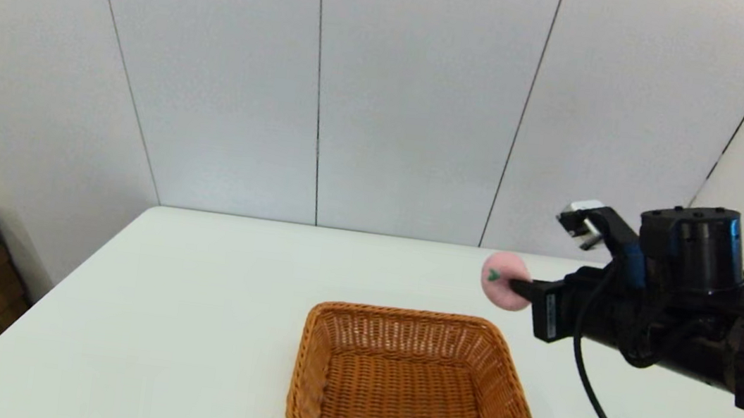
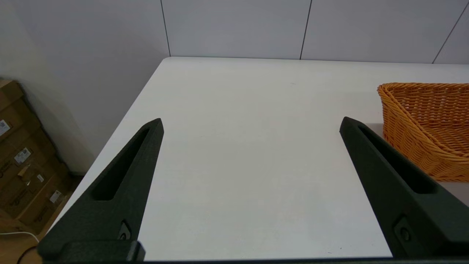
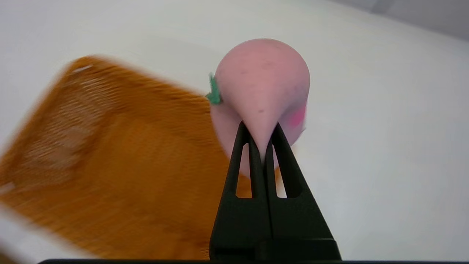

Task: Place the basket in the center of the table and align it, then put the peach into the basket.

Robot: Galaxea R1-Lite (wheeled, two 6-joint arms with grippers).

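1. Peach [image 1: 504, 289] pinched between the closed fingers of the right gripper [image 1: 522, 288], held clear above the table [image 1: 189, 314].
2. Basket [image 1: 411, 384] on the table, below and to the left of those jaws.
3. Left gripper [image 2: 251, 124] spread wide; basket beside its right finger.

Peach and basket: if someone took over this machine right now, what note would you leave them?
Right gripper: shut on the peach, held in the air beyond the basket's far right corner.
Left gripper: open, empty, hovering over the table left of the basket.
Done: the empty basket sits about mid-table, roughly squared to the edges; peach picked up.
Left: carry the peach over the basket and release it inside.
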